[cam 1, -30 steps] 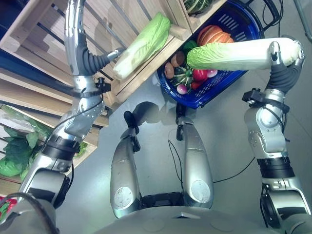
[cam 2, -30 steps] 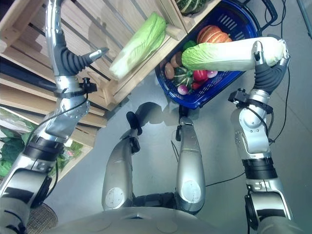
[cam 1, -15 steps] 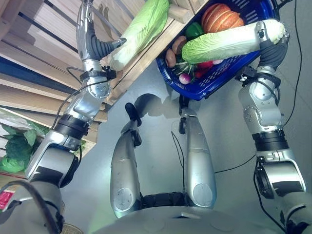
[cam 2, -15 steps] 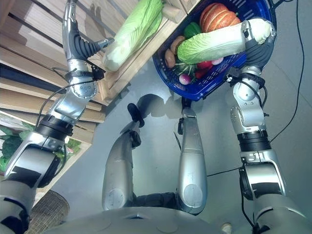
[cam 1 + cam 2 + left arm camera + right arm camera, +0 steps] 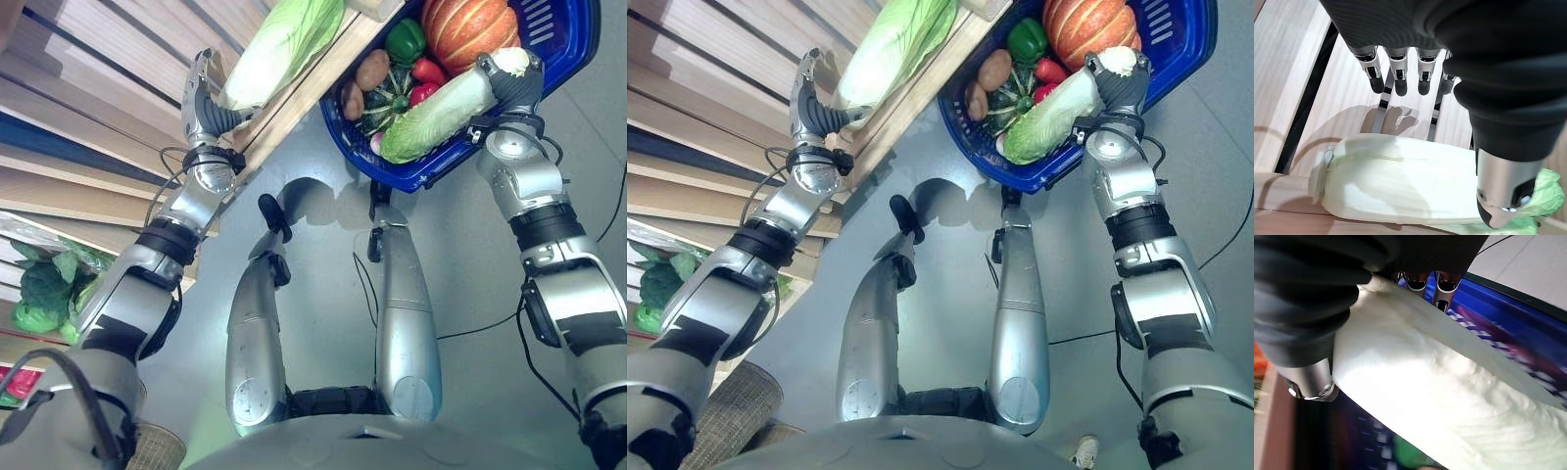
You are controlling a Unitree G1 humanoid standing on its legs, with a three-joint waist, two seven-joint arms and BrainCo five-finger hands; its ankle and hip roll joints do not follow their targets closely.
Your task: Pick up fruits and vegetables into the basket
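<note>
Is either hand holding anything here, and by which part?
The right hand grips a cabbage by its white stem end, over the blue basket. The left hand is open above another cabbage.

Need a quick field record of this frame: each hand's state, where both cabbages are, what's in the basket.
right hand: shut on the napa cabbage, over the blue basket
held cabbage: slanting down, leafy end over the basket's near rim, not yet released
left hand: open, fingers straight above the second cabbage
second cabbage: lying in the wooden crate, untouched
basket contents: pumpkin, green pepper, red pepper, potato, dark green squash
side shelf: leafy greens
</note>
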